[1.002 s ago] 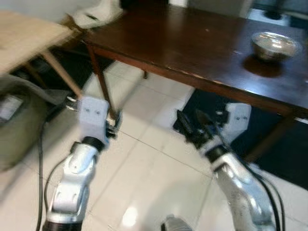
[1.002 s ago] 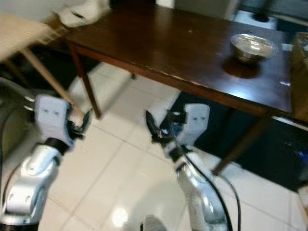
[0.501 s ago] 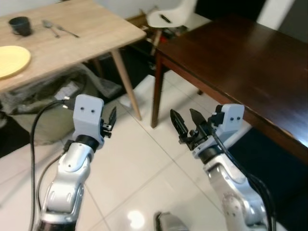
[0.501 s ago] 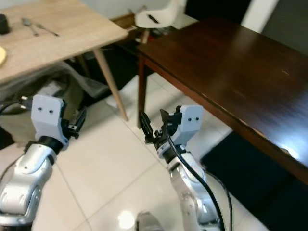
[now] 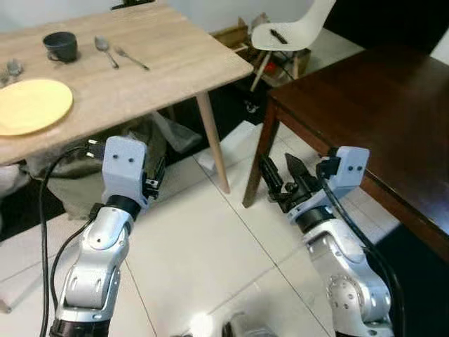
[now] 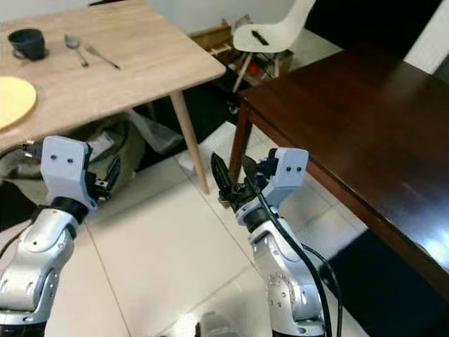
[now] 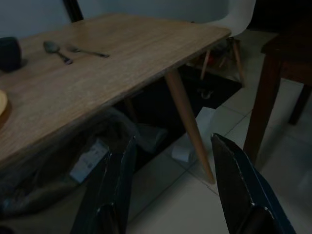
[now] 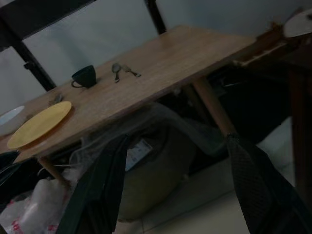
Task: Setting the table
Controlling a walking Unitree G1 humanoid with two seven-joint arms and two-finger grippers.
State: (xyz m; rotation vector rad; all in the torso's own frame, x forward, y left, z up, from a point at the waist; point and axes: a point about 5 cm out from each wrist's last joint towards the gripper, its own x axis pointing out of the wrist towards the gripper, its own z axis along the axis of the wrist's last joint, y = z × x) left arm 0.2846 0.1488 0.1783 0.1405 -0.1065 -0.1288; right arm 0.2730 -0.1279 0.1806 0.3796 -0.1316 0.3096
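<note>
Two desks in view: a light wooden desk (image 5: 175,63) at upper left of the frame, a dark brown wooden desk (image 5: 379,119) at right. White tiled floor (image 5: 210,260) between them. A white moulded chair (image 5: 295,28) stands at the top, behind the gap.

Tableware, all on the light desk: round yellow plate (image 5: 31,105) at far left edge; small dark cup (image 5: 61,46) behind it; metal spoon (image 5: 105,49) and metal fork (image 5: 131,57) side by side just beside the cup. The dark desk carries nothing in the part seen.

Left gripper (image 5: 151,184): above the light desk's height, short of its edge, fingers apart (wrist view), holding nothing. Right gripper (image 5: 280,181): near the dark desk's leg, fingers spread, holding nothing.

Judgement: approach phase; no item picked up yet. To do it well, close on the light desk squarely until the cutlery is within reach, keep one arm above the desk edge when extending, and keep clear of the slanted wooden leg (image 5: 212,144). Flat cutlery will need a low, pinching grasp; the cup looks the easier first pick.
</note>
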